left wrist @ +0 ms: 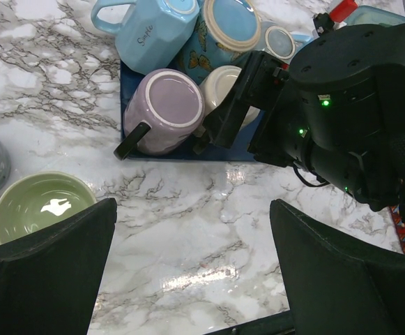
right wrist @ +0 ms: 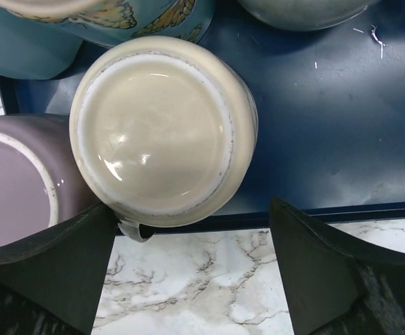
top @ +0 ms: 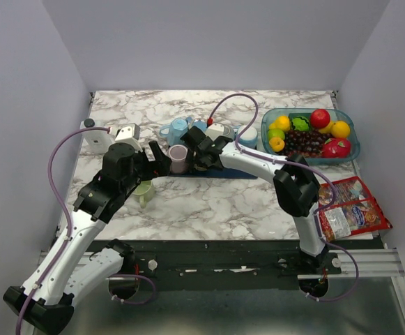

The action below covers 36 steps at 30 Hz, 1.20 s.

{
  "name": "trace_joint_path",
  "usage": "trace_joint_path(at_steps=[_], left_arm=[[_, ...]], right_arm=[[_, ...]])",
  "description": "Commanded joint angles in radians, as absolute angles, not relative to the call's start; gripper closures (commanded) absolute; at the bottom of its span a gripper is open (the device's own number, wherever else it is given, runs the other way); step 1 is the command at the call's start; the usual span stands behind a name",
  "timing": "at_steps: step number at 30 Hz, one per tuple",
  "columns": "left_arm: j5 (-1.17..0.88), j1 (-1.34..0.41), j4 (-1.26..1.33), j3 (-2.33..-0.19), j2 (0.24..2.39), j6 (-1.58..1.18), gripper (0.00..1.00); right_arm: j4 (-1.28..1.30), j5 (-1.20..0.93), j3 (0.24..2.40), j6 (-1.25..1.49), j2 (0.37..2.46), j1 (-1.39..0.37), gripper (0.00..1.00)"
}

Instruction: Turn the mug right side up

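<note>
A glossy cream mug stands upside down on a flat dark-blue tray. Its round, unglazed-looking base ring fills the upper left of the right wrist view, and a pale handle stub pokes toward the bottom edge. The right gripper hovers over it, its two matte black fingers spread wide apart along the lower edge of that frame. Whether the left one grazes the mug's wall I cannot tell. Touching the cream mug, at centre left of the left wrist view, is a smooth lilac mug, also base up, with a dark handle. Behind them are a faceted light-blue mug, a blue butterfly-printed mug and a small white-based mug, which makes five on the tray in that view. One more, a pale green mug, sits upright on the veined marble table at lower left (a white bird shape shows in its bottom). The left gripper hangs above bare marble, its fingers likewise wide apart and holding nothing. At upper right of the top view, a translucent teal tub holds mixed fruit. Two shiny snack packets lie below it.
</note>
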<state>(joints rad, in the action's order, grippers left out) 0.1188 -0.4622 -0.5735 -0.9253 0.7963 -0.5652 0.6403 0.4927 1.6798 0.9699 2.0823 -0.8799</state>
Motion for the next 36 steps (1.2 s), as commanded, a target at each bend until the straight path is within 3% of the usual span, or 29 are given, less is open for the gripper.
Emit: trace_joint_path(at_steps=[1, 16, 23, 30, 33, 34, 36], left_arm=[[0.114, -0.465, -0.588, -0.922, 0.784, -0.557, 0.01], [0.115, -0.466, -0.577, -0.908, 0.792, -0.564, 0.01], [0.12, -0.465, -0.577, -0.896, 0.779, -0.569, 0.01], [0.126, -0.465, -0.581, -0.891, 0.776, -0.569, 0.01], [0.126, -0.465, -0.581, -0.89, 0.772, -0.571, 0.01], [0.127, -0.466, -0.581, -0.887, 0.77, -0.571, 0.01], [0.129, -0.465, -0.581, -0.888, 0.77, -0.572, 0.01]], right_arm=[[0.643, 0.531, 1.675, 0.974, 2.118, -0.887, 0.12], [0.635, 0.601, 1.687, 0.828, 2.103, -0.887, 0.54], [0.635, 0.591, 1.701, 0.782, 2.12, -0.888, 0.61], [0.635, 0.572, 1.715, 0.752, 2.137, -0.887, 0.74], [0.637, 0.561, 1.723, 0.738, 2.143, -0.887, 0.82], [0.635, 0.558, 1.724, 0.735, 2.146, -0.887, 0.94], [0.637, 0.552, 1.727, 0.726, 2.146, -0.887, 0.99]])
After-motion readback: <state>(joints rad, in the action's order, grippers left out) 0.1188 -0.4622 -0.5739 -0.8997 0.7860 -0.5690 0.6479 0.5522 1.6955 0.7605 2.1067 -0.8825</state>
